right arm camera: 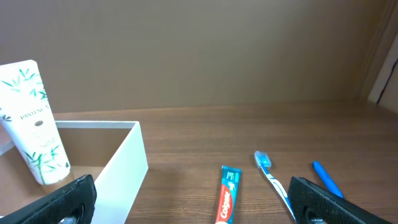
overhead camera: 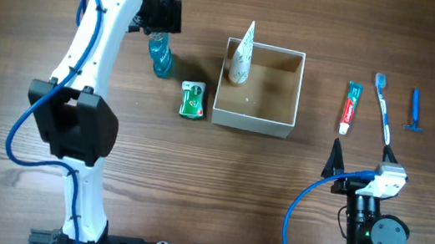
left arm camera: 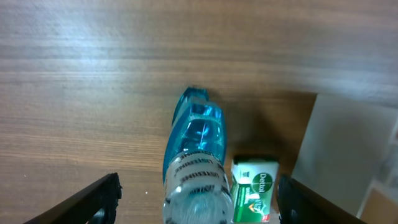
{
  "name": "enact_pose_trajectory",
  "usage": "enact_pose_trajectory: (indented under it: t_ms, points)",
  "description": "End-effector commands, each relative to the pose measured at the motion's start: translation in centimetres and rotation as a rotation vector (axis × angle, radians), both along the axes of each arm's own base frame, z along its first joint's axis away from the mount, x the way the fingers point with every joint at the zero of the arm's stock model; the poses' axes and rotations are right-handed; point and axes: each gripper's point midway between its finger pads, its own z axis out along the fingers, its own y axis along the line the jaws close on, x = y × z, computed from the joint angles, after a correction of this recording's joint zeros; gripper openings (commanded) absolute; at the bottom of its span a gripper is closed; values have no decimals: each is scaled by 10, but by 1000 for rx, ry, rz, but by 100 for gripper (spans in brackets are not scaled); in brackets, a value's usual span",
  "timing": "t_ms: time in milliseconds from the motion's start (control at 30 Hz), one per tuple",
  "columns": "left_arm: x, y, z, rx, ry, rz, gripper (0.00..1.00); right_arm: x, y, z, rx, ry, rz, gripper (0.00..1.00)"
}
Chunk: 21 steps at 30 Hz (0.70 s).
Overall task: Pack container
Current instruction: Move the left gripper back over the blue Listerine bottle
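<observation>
A small square open-topped box with thin white walls and a tan cardboard inside (overhead camera: 256, 102) sits on the brown wooden bench (overhead camera: 13, 11) around the middle of its width, toward the far edge. A white plastic tube printed with green leaves (overhead camera: 241, 58) stands in the box's far left corner, leaning on the wall. Just outside the box's left wall lies a small green soap packet (overhead camera: 193, 99), and just left of that is a clear bottle of blue liquid (overhead camera: 160, 54); it seems to be standing, though the views do not settle this. The left pincer (left arm camera: 198, 186) hangs over this bottle with its jaws spread wide, one on each side and neither touching it. Toward the bench's right edge a red, white and green toothpaste tube (overhead camera: 351, 108), a blue and white toothbrush (overhead camera: 383, 106) and a blue razor (overhead camera: 414, 110) lie side by side. The right pincer (overhead camera: 361, 158) is nearer the front edge, wide apart and empty.
</observation>
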Motion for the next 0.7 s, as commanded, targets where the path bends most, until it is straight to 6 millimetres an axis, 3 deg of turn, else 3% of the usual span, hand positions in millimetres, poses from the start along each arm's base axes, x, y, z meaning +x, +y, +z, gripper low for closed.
enact_pose_trajectory:
  t_ms: [0, 267, 667]
  points:
    - [0, 0, -15, -5, 40, -22, 80, 0, -1, 0, 13, -3, -11, 100]
    - [-2, 0, -41, 6, 108, -28, 77, 0, -1, 0, 14, -3, -11, 100]
    - [-7, 1, -47, 13, 139, -43, 77, 0, -1, 0, 13, -3, -11, 100]
